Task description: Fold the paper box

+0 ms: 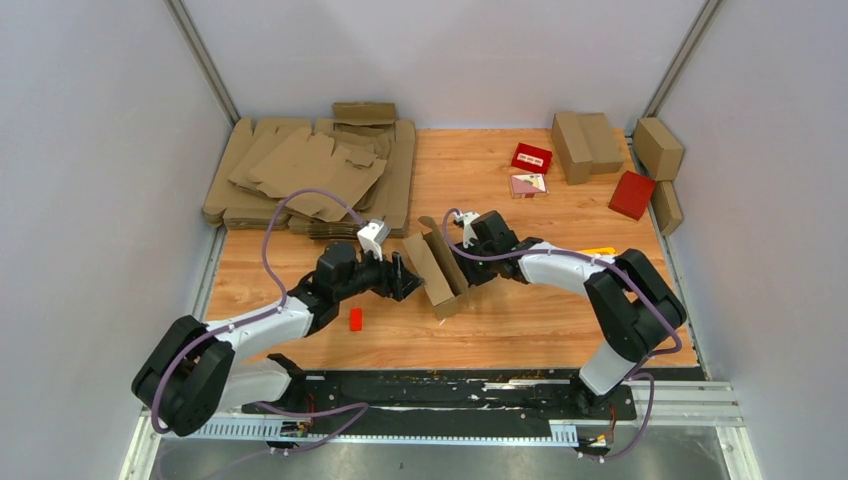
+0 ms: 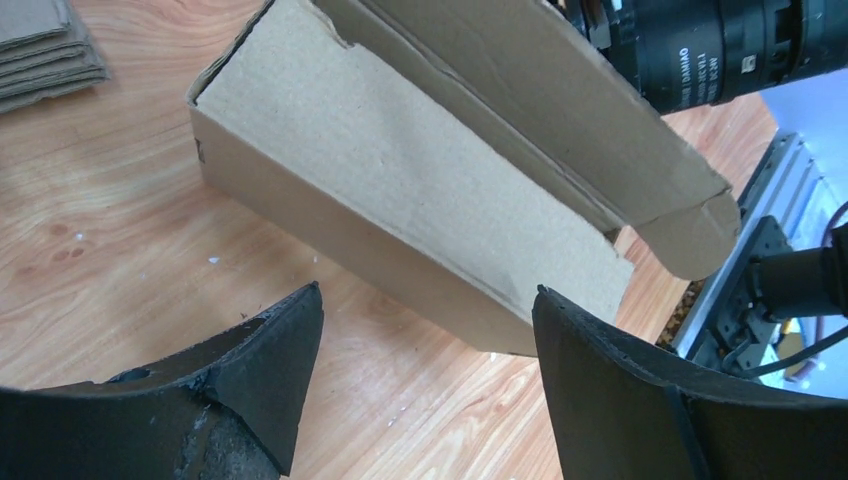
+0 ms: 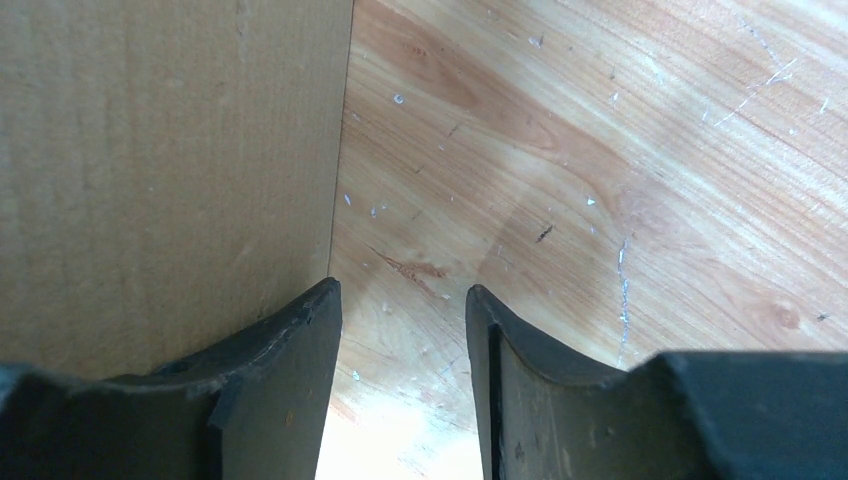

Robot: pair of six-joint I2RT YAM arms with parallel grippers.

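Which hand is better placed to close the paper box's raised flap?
Probably right: the right hand sits beside the raised flap of the paper box; the left hand faces its long wall, apart.

On the wooden counter we saw the paper box near the middle, flat cardboard sheets in the far left corner, and brown cartons and red boxes near the far right corner.

Pale walls enclose a wooden table (evenly lit).
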